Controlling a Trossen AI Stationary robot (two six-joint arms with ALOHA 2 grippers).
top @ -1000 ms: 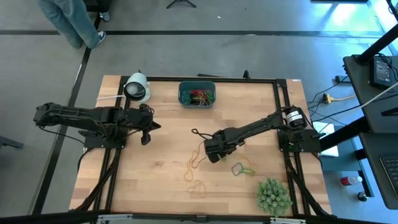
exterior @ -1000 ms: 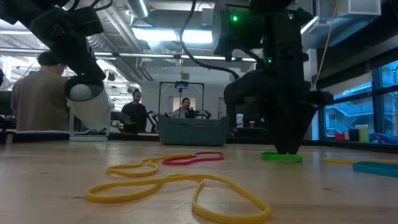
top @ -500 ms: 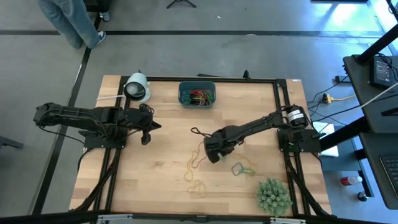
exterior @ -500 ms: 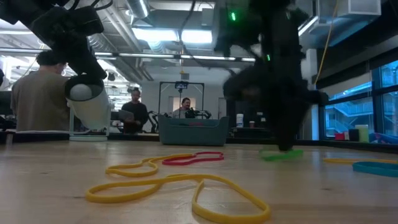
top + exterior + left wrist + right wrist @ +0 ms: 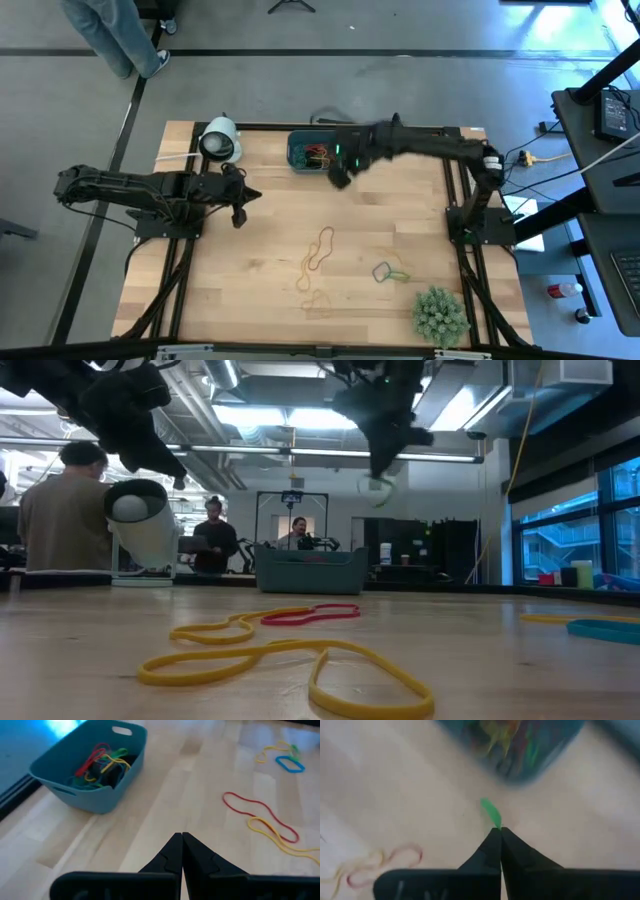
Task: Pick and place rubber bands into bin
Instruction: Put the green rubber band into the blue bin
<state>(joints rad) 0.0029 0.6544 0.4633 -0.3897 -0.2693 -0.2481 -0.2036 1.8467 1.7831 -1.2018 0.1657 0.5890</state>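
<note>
My right gripper is high over the table's far side, just on the near-right of the teal bin, and is shut on a green rubber band. The bin holds several coloured bands. More bands lie loose on the wood: a red and yellow pair, a yellow one, and a blue and green pair. My left gripper is shut on nothing above the table's left part. My right gripper pinches the green band at one end between its two fingertips, which point steeply down. The short visible length of band sticks out past the tips. It hangs below the fingers, lifted clear of the table.
A white roll-like cylinder stands at the far left, beside the bin. A bushy green plant sits at the near right corner. People are in the room beyond the table.
My right gripper has risen from the table's middle and swung toward the far edge, ending beside the bin. The green band that lay on the wood under it has gone up with it, lifted clear.
</note>
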